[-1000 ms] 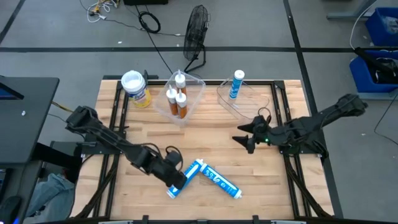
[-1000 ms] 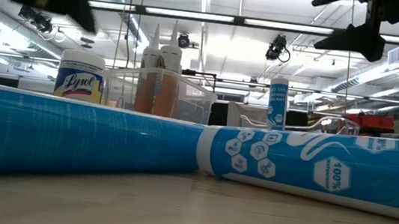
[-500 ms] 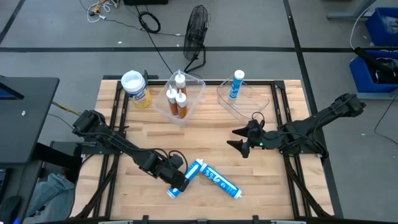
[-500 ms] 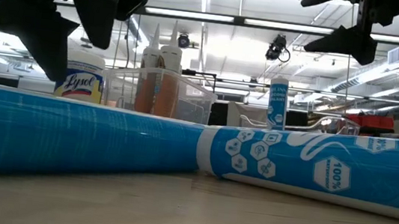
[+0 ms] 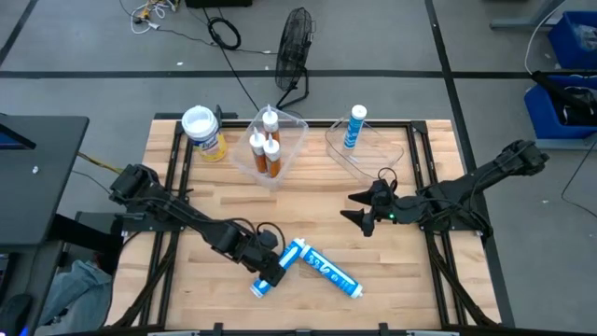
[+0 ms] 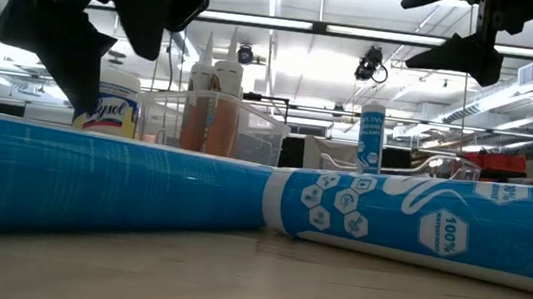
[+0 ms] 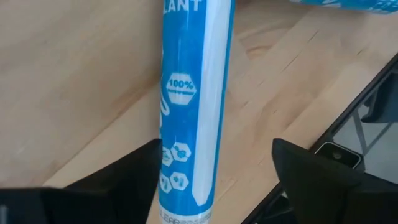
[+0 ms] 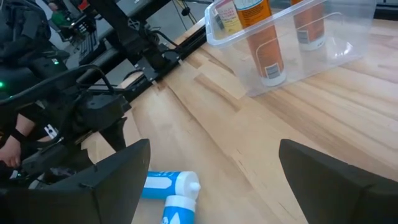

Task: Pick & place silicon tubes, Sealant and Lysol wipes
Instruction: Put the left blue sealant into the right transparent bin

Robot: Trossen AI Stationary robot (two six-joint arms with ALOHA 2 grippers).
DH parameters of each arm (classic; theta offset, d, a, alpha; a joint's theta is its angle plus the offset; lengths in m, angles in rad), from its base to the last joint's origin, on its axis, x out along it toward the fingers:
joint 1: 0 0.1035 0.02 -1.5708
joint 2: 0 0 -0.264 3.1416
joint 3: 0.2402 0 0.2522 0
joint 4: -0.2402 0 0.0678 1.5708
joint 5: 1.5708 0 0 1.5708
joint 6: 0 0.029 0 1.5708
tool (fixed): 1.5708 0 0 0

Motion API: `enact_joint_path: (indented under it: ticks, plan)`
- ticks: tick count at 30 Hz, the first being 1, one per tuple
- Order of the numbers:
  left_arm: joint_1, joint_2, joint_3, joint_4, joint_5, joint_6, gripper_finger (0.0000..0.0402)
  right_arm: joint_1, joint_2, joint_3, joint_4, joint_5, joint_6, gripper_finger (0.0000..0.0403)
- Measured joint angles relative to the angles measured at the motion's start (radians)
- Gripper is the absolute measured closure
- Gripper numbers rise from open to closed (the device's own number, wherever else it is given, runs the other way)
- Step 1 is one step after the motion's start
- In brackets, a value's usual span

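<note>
Two blue-and-white sealant tubes lie flat near the table's front edge, meeting in a shallow V: the left tube (image 5: 280,266) and the right tube (image 5: 332,273). My left gripper (image 5: 270,263) is open just above the left tube (image 7: 189,93), slanting down, one finger on each side of it, touching nothing. My right gripper (image 5: 354,209) hangs open in the air at mid-right, holding nothing. The yellow Lysol wipes canister (image 5: 204,133) stands on its base at the far left. Orange silicone tubes (image 5: 269,149) stand in a clear bin.
The clear bin (image 5: 280,140) with the orange tubes is at the far middle. A second clear bin (image 5: 373,149) to its right holds one upright blue-and-white tube (image 5: 354,126). Bare wood lies between the bins and the lying tubes. Black frame rails run along both table sides.
My left gripper has sunk toward the left lying tube and tipped further down, so that its fingers now straddle it. My right gripper has shifted slightly toward the table's left. The tubes have not moved.
</note>
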Motion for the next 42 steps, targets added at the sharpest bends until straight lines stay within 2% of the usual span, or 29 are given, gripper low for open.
enact_joint_path:
  ticks: [8, 17, 26, 29, 34, 42]
  plan:
    - [-0.008, 0.039, 0.001, 0.054, 0.025, 0.035, 0.0013, 0.0, 0.0, 0.0, 0.0, 0.0, -0.01, 0.0044]
    - [-0.01, 0.131, 0.0, 0.049, 0.046, 0.034, 0.0016, -0.001, 0.0, 0.0, 0.015, 0.0, -0.015, 0.0044]
    - [-0.022, 0.185, 0.003, 0.045, 0.114, 0.044, 0.0056, -0.006, 0.0, 0.0, 0.02, 0.001, -0.019, 0.0044]
    - [-0.022, 0.185, 0.003, 0.036, 0.116, 0.045, 0.0092, -0.006, 0.0, 0.0, 0.019, 0.001, -0.022, 0.0044]
    - [-0.018, 0.183, -0.001, 0.038, 0.126, 0.052, 0.0178, -0.006, 0.0, 0.0, 0.018, 0.014, -0.023, 0.0044]
    - [-0.019, 0.18, 0.006, 0.061, 0.13, 0.071, 0.0182, -0.01, 0.0, 0.0, 0.017, 0.019, -0.023, 0.0044]
